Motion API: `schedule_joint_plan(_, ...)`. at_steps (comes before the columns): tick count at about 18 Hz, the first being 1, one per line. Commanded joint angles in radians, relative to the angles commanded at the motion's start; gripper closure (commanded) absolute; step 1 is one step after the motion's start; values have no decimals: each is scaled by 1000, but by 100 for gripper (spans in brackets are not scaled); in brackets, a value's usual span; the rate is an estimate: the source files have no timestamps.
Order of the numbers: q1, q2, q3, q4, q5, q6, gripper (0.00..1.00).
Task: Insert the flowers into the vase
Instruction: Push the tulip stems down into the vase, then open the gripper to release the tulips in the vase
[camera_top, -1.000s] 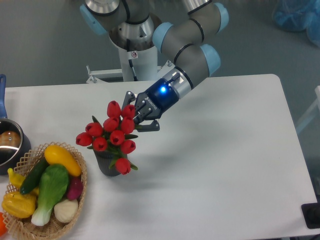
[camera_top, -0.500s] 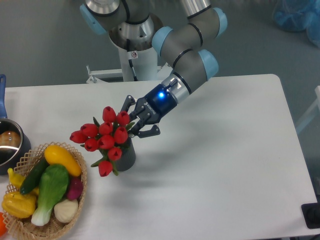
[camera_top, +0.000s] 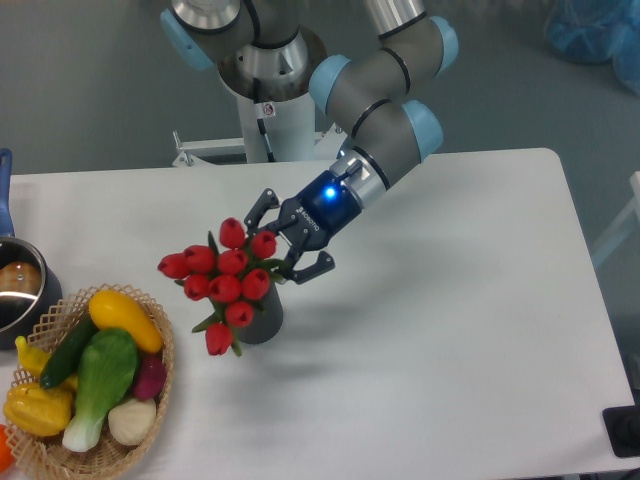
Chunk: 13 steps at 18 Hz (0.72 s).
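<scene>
Overhead-ish fixed cam, one view only. Pincer (camera_top: 277, 255) came in from upper right on the blue-lit wrist, w/ fingers spread fairly wide, one dark finger (camera_top: 262, 208) above the bunch & the other (camera_top: 316, 267) lower right of it. Flowers (camera_top: 226, 280) sat between those fingers at the stem end; whether the pads actually pressed the stems couldn't be told, buds hid the contact. Red buds fanned out to the left & downward, one bud hanging low over the tabletop (camera_top: 450, 300). Vase (camera_top: 262, 315) stood on the tabletop directly under the bunch, dark grey, mostly covered by buds & leaves, only its lower right side showing. Stems appeared to run into the vase mouth, though the mouth itself was hidden. Wicker basket (camera_top: 155, 385) w/ toy vegetables (camera_top: 105, 365) lay near, left of the vase, not touching. Metal pot (camera_top: 18, 290) sat at the far left edge, behind the basket.
</scene>
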Motion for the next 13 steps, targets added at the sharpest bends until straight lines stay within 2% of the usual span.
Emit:
schedule_joint_plan(2,9,0,0,0,0,0,22)
schedule_joint_plan(3,15,0,-2,0,0,0,5)
schedule_joint_plan(4,26,0,-2,0,2,0,0)
schedule_joint_plan(13,98,0,21,0,9,0,0)
